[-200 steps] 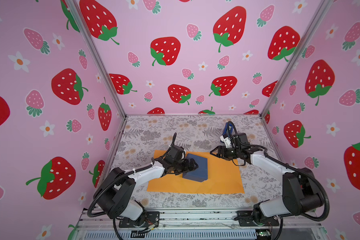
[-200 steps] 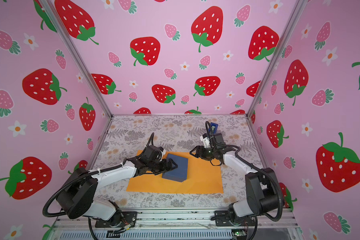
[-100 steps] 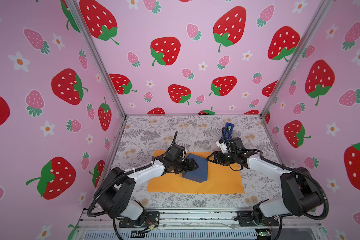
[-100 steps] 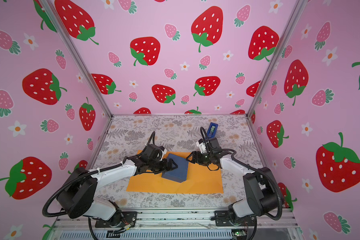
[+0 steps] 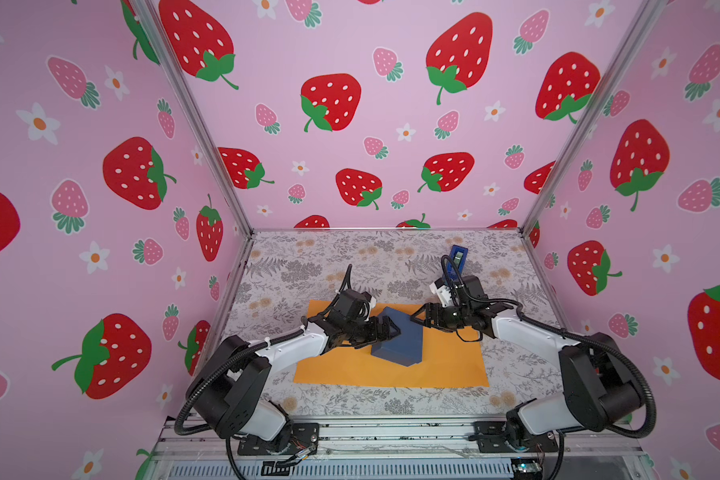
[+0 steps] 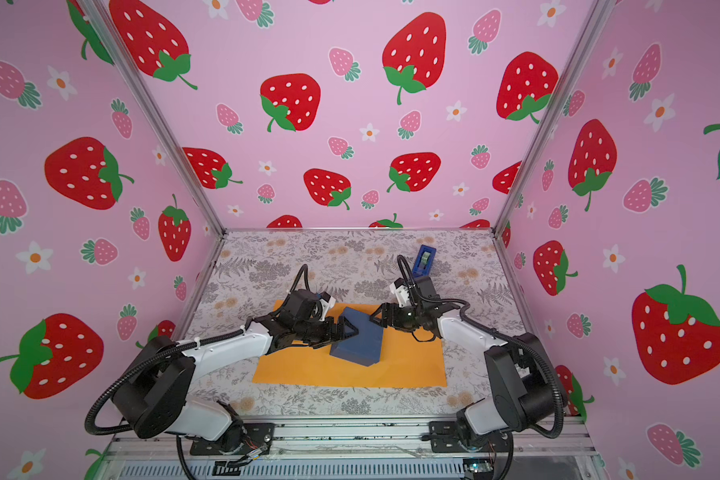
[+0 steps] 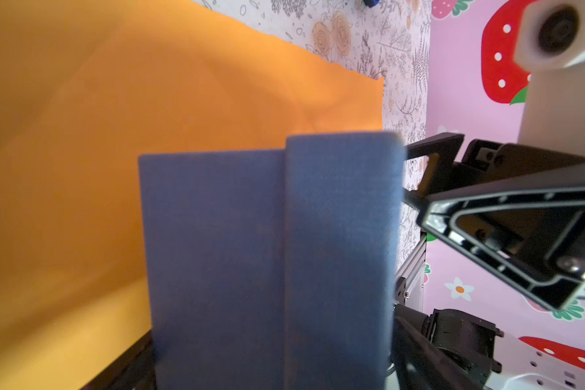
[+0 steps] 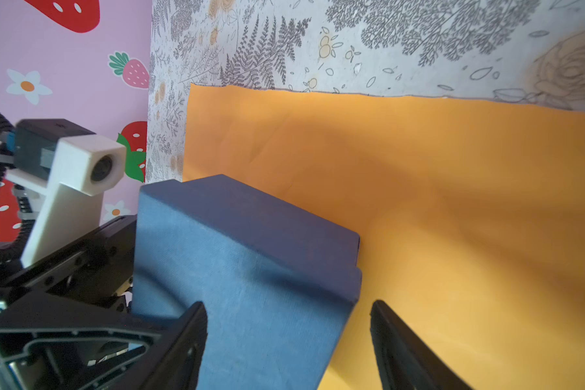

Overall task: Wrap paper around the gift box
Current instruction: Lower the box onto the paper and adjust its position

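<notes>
Presently catalogued, hazards foremost.

Found gift box [image 5: 400, 338] on paper [image 5: 445, 365], askew to the sheet's edges and crowded toward its far edge; nothing yet folded. Found left gripper [image 5: 389, 329] spread to full width astride the box's left edge, no clamp evident. Found right gripper [image 5: 418, 318] parted, straddling the box's far right corner, with a sliver of orange showing between one finger and the cardboard; gripped nothing. Noted tape dispenser [image 5: 458, 254] well apart, at the back of the floral table covering [image 5: 350, 257].

Hazards, as judged:
- Could have spun or shoved the box by closing on a corner rather than a flat side; would have worsened the skew and left crooked folds.
- Could have dragged, creased or torn the sheet with a fingertip riding low on it.
- Could have knocked jaw against jaw, given both tools crowded at one small box.
- Could have come up short of paper on the far side, given the uneven margins.
</notes>
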Tool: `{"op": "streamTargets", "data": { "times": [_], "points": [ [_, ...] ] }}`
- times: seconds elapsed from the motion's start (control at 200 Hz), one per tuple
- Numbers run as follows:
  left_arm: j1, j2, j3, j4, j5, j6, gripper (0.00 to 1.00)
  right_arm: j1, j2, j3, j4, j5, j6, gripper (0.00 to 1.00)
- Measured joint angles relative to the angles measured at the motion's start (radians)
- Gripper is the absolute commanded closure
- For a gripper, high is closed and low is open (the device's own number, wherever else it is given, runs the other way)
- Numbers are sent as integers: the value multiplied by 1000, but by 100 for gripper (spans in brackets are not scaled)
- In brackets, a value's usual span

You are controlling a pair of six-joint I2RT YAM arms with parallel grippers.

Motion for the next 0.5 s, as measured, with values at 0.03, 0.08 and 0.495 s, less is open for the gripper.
{"op": "streamTargets", "data": {
  "times": [0.03, 0.08, 0.495],
  "points": [
    [0, -4, 0, -2, -2, 0, 1, 5, 7, 0, 0, 0, 0, 25],
    [0, -7, 0, -4, -2, 0, 1, 15, 25, 0, 0, 3, 0, 25],
    [36, -104, -8, -135, -74, 60, 1, 54, 77, 0, 19, 48, 0, 27]
  ]
}}
